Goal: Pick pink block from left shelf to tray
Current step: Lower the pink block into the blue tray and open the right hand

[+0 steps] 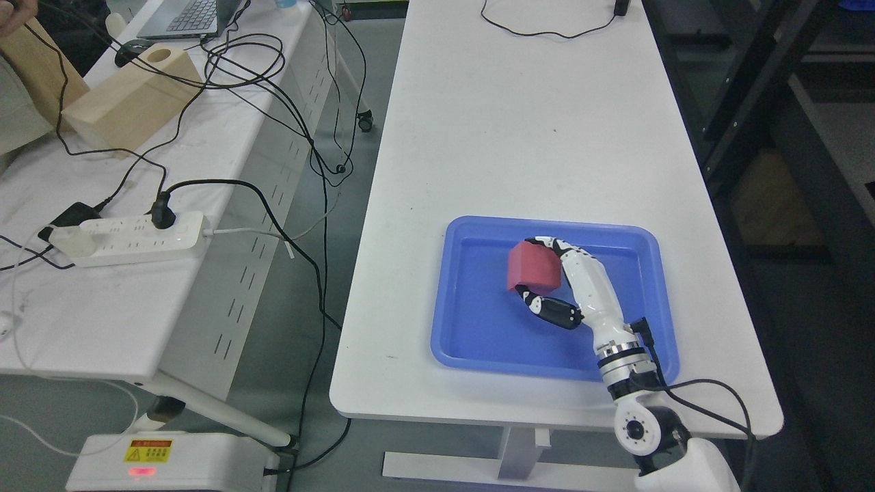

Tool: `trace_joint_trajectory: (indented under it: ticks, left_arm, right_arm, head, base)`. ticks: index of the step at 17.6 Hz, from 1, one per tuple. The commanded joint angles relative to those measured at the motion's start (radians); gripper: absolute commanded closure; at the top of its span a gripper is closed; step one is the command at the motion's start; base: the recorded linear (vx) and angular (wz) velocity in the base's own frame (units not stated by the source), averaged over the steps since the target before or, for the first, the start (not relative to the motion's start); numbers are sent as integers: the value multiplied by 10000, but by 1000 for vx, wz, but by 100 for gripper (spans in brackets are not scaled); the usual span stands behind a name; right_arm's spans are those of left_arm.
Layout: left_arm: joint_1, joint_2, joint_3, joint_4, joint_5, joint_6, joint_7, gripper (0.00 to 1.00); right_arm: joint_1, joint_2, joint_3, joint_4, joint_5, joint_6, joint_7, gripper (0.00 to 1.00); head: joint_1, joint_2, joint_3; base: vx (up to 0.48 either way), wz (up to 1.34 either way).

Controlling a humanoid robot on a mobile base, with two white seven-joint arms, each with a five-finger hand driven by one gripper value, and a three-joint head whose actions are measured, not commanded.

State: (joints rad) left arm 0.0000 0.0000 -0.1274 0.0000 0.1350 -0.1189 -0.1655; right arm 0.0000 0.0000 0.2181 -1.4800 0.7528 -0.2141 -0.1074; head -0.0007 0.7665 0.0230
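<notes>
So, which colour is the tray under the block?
The tray is blue, clearest in the head view; the right hand holds the pink block over it.

**Evenly lit indoor scene, sharp in the middle**

Bright, diffuse light falls from overhead onto the white table (547, 137), which looks nearly washed out towards its far end. Shadows on it are faint and soft. To the right of the table the room drops into deep shade, detail lost. Focus is crisp across the table; no motion blur shows.

Tray (472, 342) near front edge of right table (519, 137); block (533, 268) inside tray, right hand (571, 283) wrapped around it
</notes>
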Motion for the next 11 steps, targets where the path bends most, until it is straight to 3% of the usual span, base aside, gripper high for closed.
trace_joint_trajectory:
  ticks: [1, 5, 9, 11]
  left_arm:
    - [199, 175, 0, -175, 0, 8, -1, 0]
    - [199, 175, 0, -175, 0, 8, -1, 0]
    - [199, 175, 0, -175, 0, 8, -1, 0]
    - [199, 175, 0, -175, 0, 8, -1, 0]
  right_arm:
    - [-169, -174, 105, 104, -1252, 269, 31, 22]
    - [-108, -174, -154, 89, -2186, 285, 47, 16]
    - [-92, -174, -1058, 28, -4729, 102, 77, 2]
    - [-107, -174, -1550, -18, -5730, -387, 92, 1]
  head:
    - [0, 0, 0]
    - [0, 0, 0]
    - [0, 0, 0]
    - [0, 0, 0]
  base:
    - [29, 1]
    - [20, 0]
    - [0, 0]
    - [0, 0]
